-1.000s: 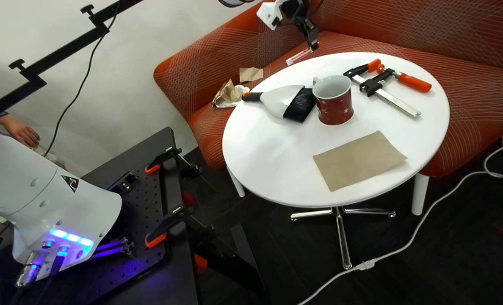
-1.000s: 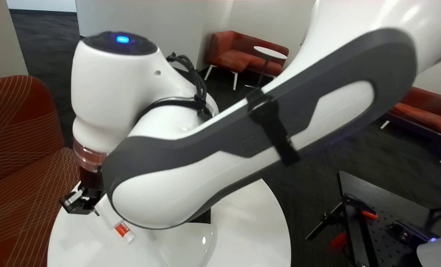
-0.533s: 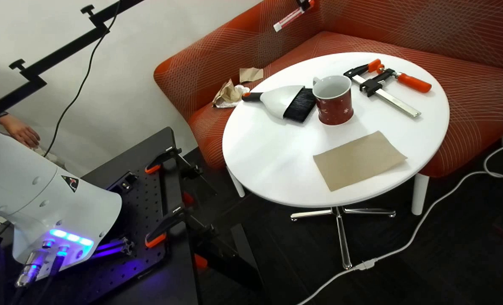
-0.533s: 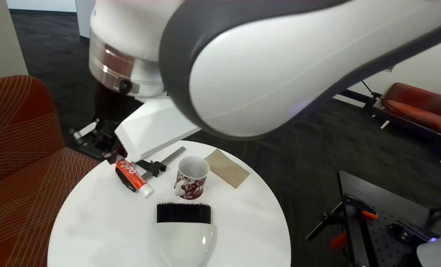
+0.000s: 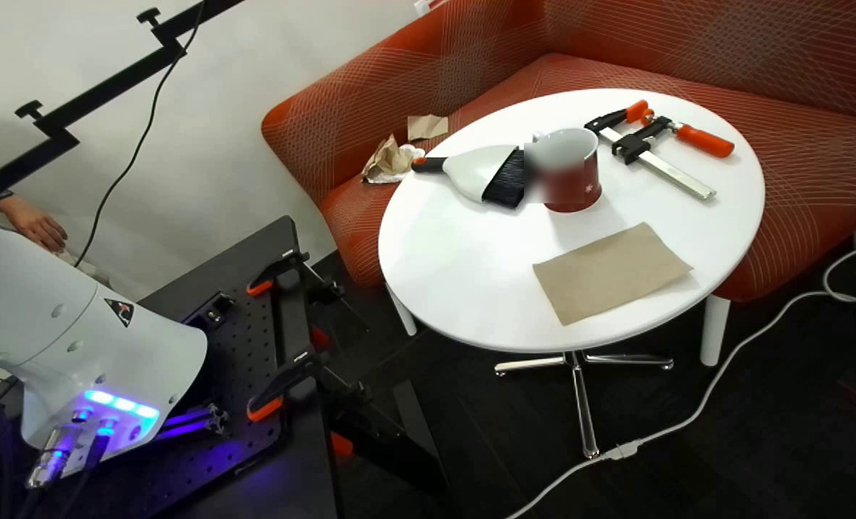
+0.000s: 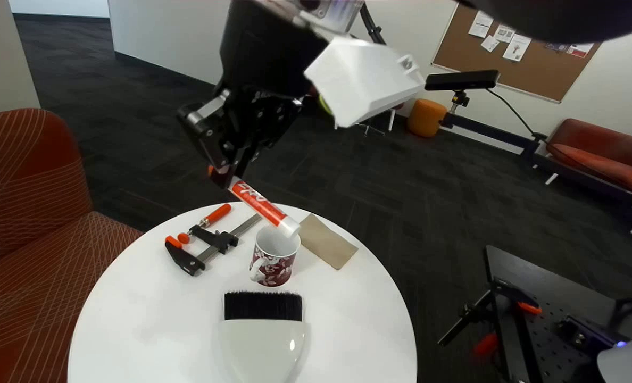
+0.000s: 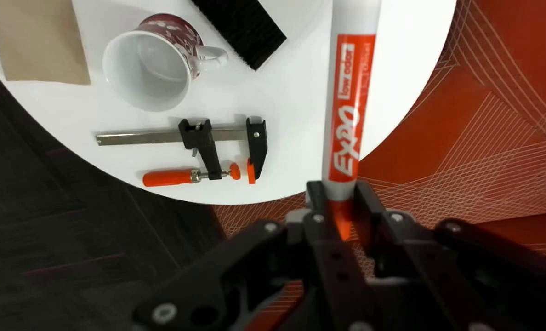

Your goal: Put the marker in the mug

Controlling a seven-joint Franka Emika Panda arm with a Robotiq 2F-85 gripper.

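Observation:
My gripper [image 7: 338,195] is shut on the marker [image 7: 348,110] near its orange-red end in the wrist view. The marker is white with a red EXPO label, and its white end points away from the fingers. In an exterior view the gripper [image 6: 226,178] holds the tilted marker [image 6: 263,203] above the table, its white end overlapping the mug's rim in the picture. The dark red mug [image 6: 276,269] with a white inside stands upright and open. It shows left of the marker in the wrist view [image 7: 172,34] and partly blurred in an exterior view [image 5: 579,184], where the gripper is out of view.
The mug stands on a round white table [image 5: 457,267]. A white brush and dustpan [image 5: 475,173] lies beside it. An orange-handled bar clamp [image 6: 215,242] and a brown paper sheet [image 6: 326,242] lie nearby. A red sofa [image 5: 817,151] borders the table.
My gripper has risen with the marker from low over the table's sofa-side edge. It has swung so the marker's white end now overlaps the mug in an exterior view. The mug has not moved.

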